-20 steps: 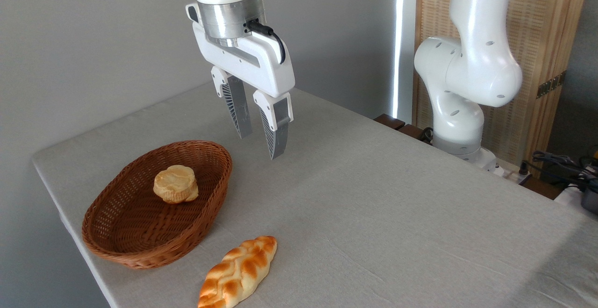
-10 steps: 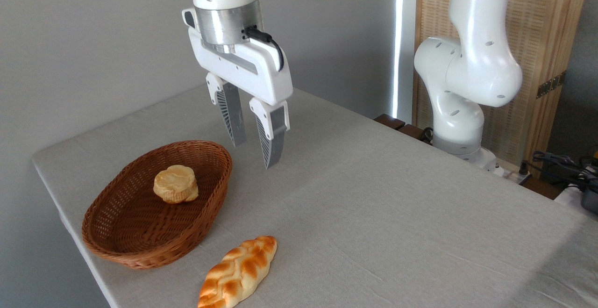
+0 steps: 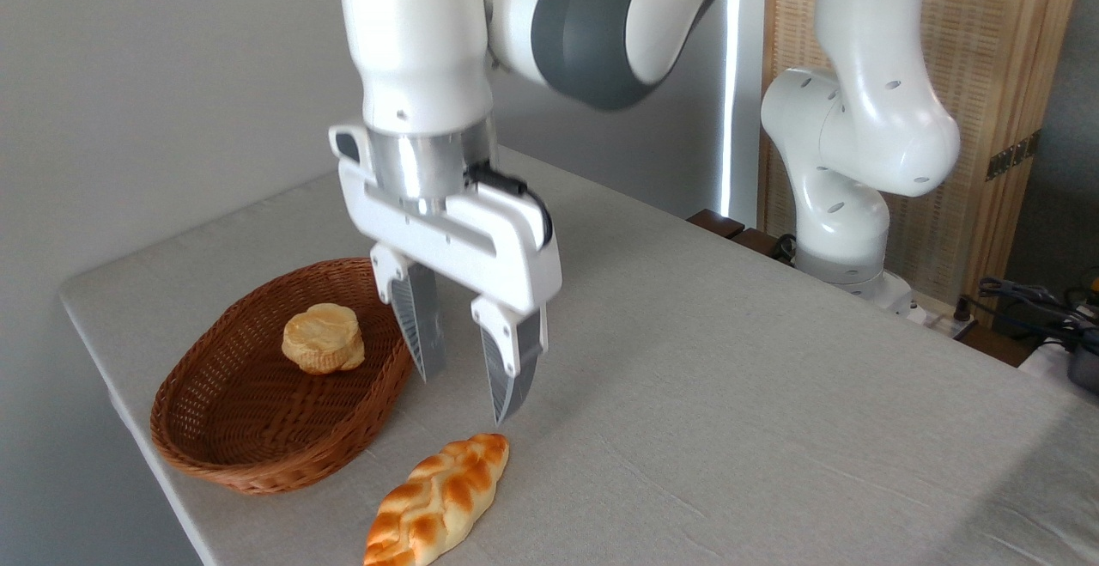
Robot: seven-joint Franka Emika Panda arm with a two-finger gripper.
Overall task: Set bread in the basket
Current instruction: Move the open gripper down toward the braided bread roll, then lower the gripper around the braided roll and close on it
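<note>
The bread (image 3: 438, 500), a glossy braided golden loaf, lies on the grey tablecloth near the front edge. Left of it and a little further back stands the basket (image 3: 225, 433), an oval of brown wicker, with a small round pale bun (image 3: 323, 338) inside. My gripper (image 3: 464, 396) hangs open and empty, fingertips pointing down. It is just above the loaf's far end and beside the basket's right rim. One finger (image 3: 416, 332) overlaps that rim in the picture.
The arm's white base (image 3: 846, 231) stands just past the table's back right edge, with cables (image 3: 1030, 300) beyond it. The table's front-left edge (image 3: 185, 514) runs close by the loaf and basket. Bare cloth stretches to the right of the loaf.
The gripper has dropped and come forward, from high behind the basket down to just over the loaf's far end. Its fingers stay apart. Loaf, bun and basket have not moved.
</note>
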